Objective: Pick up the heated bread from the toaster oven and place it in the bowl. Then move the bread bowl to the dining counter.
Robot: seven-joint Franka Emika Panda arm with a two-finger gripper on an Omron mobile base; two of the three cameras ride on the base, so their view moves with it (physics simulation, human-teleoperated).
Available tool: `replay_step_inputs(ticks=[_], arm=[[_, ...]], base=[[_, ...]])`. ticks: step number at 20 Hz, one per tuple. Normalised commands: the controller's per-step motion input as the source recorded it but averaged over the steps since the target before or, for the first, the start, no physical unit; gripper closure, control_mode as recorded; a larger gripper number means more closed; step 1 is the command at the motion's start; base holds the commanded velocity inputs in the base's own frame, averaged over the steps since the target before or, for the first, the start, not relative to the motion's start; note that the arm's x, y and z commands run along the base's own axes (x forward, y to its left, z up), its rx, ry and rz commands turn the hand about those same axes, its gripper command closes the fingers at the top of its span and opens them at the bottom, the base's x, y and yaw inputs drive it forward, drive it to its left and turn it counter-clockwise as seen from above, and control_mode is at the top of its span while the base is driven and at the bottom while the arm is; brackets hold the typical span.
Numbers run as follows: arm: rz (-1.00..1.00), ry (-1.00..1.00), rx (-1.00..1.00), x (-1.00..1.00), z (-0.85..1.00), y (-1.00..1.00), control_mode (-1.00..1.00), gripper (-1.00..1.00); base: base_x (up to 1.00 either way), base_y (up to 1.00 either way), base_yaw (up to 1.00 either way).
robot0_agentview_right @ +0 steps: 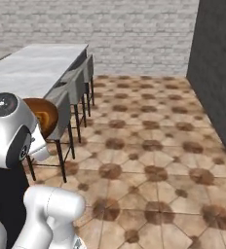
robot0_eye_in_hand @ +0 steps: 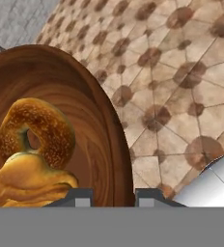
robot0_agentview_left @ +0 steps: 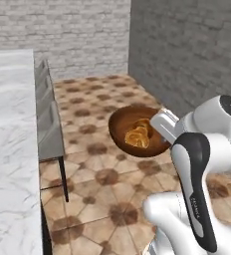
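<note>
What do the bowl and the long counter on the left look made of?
The bowl looks like glossy reddish-brown wood: curved grain bands show on its inner wall. The dining counter looks like polished white marble, judging by its grey veins. Both are rendered, so either could be imitation.

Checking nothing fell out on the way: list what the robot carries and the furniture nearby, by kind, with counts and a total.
Bowls: 1, the bowl held above the floor in the shut gripper.
Bread pieces: 2, the bread inside it.
Counters: 1, the counter.
Stools: 3, the stools along its edge.
Total: 7.
</note>
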Motion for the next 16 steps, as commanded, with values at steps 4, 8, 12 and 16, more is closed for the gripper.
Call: replay_step_inputs(ticks=[4, 8, 12, 16], arm=[[0.0, 0.0, 0.0, 0.0, 0.0, 0.0, 1.0, 1.0], [0.0, 0.0, 0.0, 0.0, 0.0, 0.0, 1.0, 1.0], [0.0, 0.0, 0.0, 0.0, 0.0, 0.0, 1.0, 1.0], [0.0, 0.0, 0.0, 0.0, 0.0, 0.0, 1.0, 1.0]], base=[[1.0, 0.25, 0.42], [1.0, 0.24, 0.5], [1.0, 0.1, 0.58], [1.0, 0.11, 0.64]])
